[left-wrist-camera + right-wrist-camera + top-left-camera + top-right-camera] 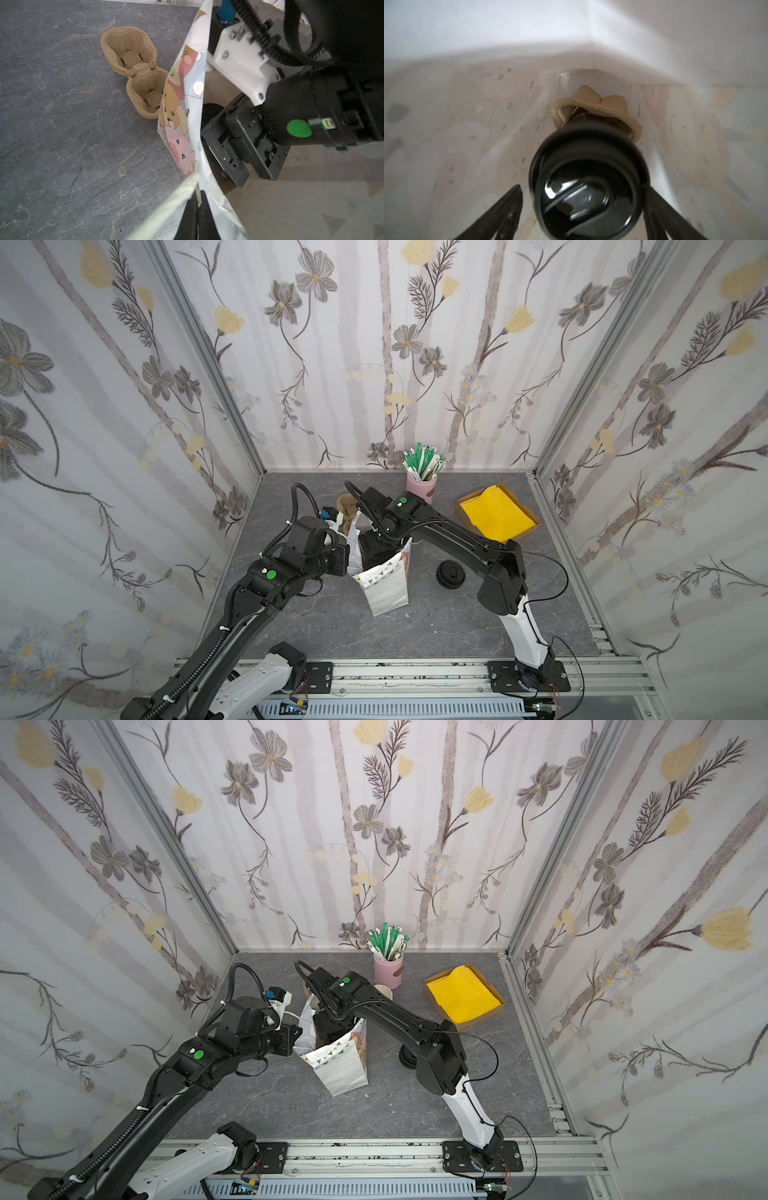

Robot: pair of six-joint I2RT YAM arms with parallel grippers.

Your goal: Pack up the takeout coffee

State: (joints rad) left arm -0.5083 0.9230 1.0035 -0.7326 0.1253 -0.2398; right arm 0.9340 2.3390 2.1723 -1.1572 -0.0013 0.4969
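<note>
So far: the main step looks done, with the drink down inside the bag
Bag: the white paper bag (384, 589) stands upright and open near the middle of the table (457, 626), closer to the front edge than anything else on it
Left gripper: the left gripper (197, 216) is clenched on the bag's rim where the white handle joins, holding the mouth apart
Right gripper: the right gripper (582, 187) reaches down into the bag with its jaws spread either side of the lid; one stands clear, the other is so near in the blurred right wrist view that contact cannot be ruled out
Takeout coffee: the takeout coffee (588, 166) sits deep in the bag, black lid up, apparently seated in a pulp carrier (593, 106) at the bottom
Loose lids: black lids (450, 573) lie right of the bag, mid-table, and are not needed
Spare carrier: an empty pulp carrier (133, 62) rests on the table just beside the bag, on its far side
Far edge: a pink holder of stirrers (420, 487) at the middle, a tray of yellow napkins (496, 514) toward the far right corner
Left to do: lift the right arm out without tipping the cup, then let go of the rim
</note>
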